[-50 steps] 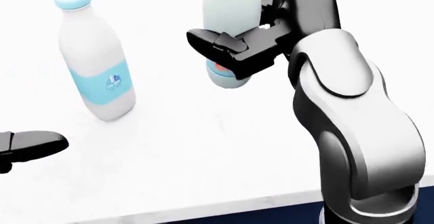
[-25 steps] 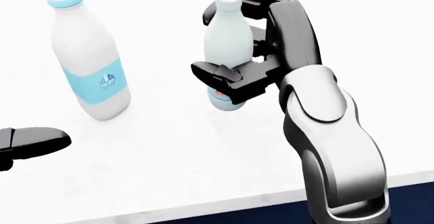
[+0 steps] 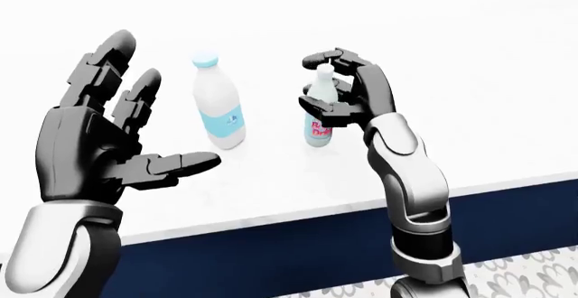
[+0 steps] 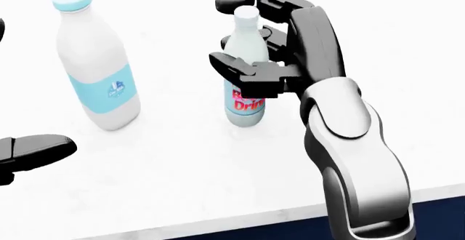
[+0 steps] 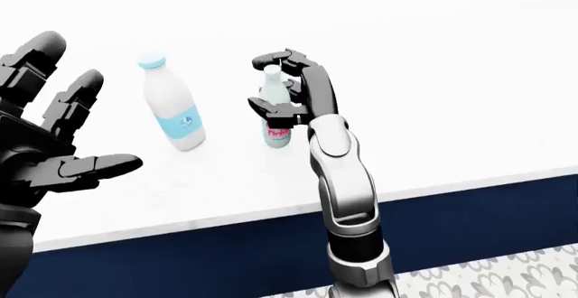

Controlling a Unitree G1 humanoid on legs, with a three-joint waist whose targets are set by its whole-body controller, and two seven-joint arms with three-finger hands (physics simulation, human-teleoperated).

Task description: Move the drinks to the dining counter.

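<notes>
- The left hand [image 3: 99, 142] is hovering at the left of the left-eye view, its fingers [image 3: 167, 166] spreading wide apart and gripping nothing; it is standing well apart from both bottles.
- The milk bottle [image 4: 94, 65], with its pale blue cap and label, is standing upright on the white table [image 4: 181, 185], left of the right hand and apart from it.
- The drink bottle [image 4: 245, 71], with red lettering, is standing upright on the table just right of the milk bottle, the two not touching.
- The right hand [image 4: 279, 49] is curving around the drink bottle: one finger is arching over the cap, another crossing the body above the label. Whether the fingers are pressing or merely standing about it is hard to tell; they appear loose, not clamped.
- Judging by this, both drinks are already resting on the table, so the step in hand seems to be a release. Doing it well means opening the fingers fully, then drawing the hand up and rightward so no finger is catching the cap and tipping the bottle toward its neighbour.
</notes>
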